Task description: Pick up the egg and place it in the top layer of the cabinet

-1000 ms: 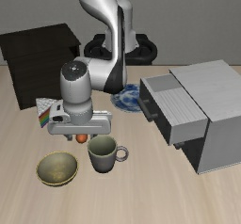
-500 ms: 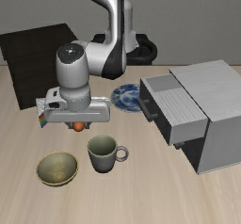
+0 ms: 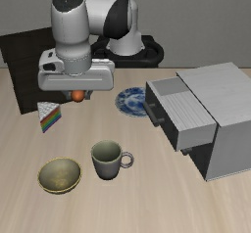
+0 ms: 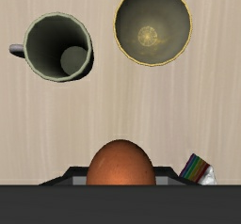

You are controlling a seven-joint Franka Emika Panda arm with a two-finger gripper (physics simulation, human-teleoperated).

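You have the egg (image 4: 120, 164) pinched between the gripper's (image 3: 78, 93) fingers, high above the table (pickup looks done). Carrying it to the cabinet (image 3: 227, 105) and its pulled-out top drawer (image 3: 182, 117) remains.

The surface (image 3: 157, 203) looks like pale matt wood. The egg (image 4: 120, 164) is smooth with a soft sheen; the bowl (image 4: 175, 21) looks glazed; the cabinet (image 3: 230, 115) matt grey.
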